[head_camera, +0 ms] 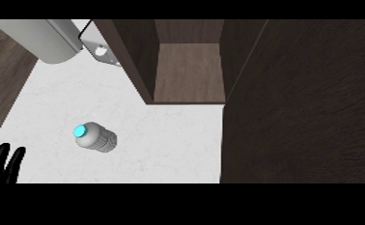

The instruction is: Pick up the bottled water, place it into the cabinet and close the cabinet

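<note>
The bottled water (94, 137) stands on the white counter at the lower left; it is grey with a bright blue cap, seen from above. The dark wooden cabinet (189, 72) is at the top centre with its inside shelf showing. Its open door (296, 103) fills the right side of the view. My left hand (10, 163) shows only as straight black fingers at the lower left edge, resting to the left of the bottle and apart from it. My right hand does not show.
A grey cylindrical appliance (46, 40) with a metal bracket (100, 50) lies at the top left. Dark wood flooring borders the counter (171, 142) on the left.
</note>
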Tool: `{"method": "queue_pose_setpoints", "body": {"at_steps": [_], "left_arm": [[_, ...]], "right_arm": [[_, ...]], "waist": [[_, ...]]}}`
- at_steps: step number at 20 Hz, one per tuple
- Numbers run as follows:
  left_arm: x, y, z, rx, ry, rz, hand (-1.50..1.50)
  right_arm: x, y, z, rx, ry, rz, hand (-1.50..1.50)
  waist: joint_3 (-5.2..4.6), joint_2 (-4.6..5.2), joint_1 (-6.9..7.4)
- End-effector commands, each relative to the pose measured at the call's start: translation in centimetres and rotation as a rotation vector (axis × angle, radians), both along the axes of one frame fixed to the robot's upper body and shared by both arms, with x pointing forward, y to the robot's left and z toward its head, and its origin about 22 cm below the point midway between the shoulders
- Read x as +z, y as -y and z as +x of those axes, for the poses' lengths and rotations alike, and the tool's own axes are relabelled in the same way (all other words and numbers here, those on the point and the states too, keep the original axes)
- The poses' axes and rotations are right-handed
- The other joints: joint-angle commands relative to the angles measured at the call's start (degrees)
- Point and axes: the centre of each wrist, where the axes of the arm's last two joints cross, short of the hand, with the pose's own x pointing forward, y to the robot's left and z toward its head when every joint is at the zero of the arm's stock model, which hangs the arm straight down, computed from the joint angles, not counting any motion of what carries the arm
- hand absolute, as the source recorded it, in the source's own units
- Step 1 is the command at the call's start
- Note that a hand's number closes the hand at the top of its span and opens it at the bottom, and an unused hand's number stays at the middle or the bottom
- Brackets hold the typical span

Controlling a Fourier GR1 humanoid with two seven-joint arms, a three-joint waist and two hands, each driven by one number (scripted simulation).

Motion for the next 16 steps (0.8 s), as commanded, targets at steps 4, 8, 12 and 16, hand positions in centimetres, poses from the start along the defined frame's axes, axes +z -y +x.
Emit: {"method": "queue_pose_setpoints", "body": {"at_steps": [4,8,12,16], "left_arm": [[1.3,0.6,-1.6,0.016,0.051,-0.018,-1.50],[2.1,-0.3,-1.4,0.023,0.069,0.000,-1.50],[1.1,-0.7,-1.4,0.011,0.021,0.001,-1.50],[-3.0,-0.4,0.5,0.042,-0.031,0.005,-1.50]], "right_arm": [[1.7,1.0,-3.3,0.012,0.041,0.006,-1.50],[2.6,-0.1,-3.9,0.020,0.041,-0.008,-1.50],[2.5,0.3,-3.9,0.037,0.044,0.007,-1.50],[2.2,1.3,-4.3,0.022,0.066,0.013,-1.50]], "waist": [[0.04,-0.07,-0.51],[0.00,0.07,-0.69],[-0.01,0.14,-0.29],[-0.02,0.21,-0.45]]}}
